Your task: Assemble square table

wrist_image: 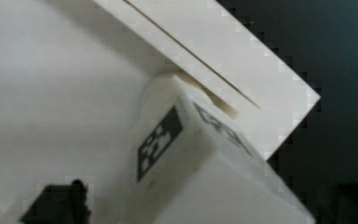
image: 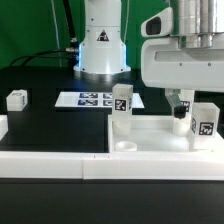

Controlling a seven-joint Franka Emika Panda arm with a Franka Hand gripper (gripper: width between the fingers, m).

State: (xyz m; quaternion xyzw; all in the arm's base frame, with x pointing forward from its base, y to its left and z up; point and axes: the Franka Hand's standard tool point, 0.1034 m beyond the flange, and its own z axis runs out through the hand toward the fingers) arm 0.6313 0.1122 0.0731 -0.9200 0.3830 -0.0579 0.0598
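Tabletop [image: 150, 150] at surface [image: 50, 130] front edge, exterior view's right. Back-left leg [image: 122, 101] and right leg [image: 203, 120] look seated. Gripper [image: 181, 112] wide open, empty, beside right leg. Loose leg [image: 16, 98] still to fit; fourth behind gripper.

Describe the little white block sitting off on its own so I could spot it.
Start at the big white tabletop at the exterior view's right, then look across the black table past the marker board to the far left. A small white tagged leg sits there alone, while the other legs stand on the tabletop.
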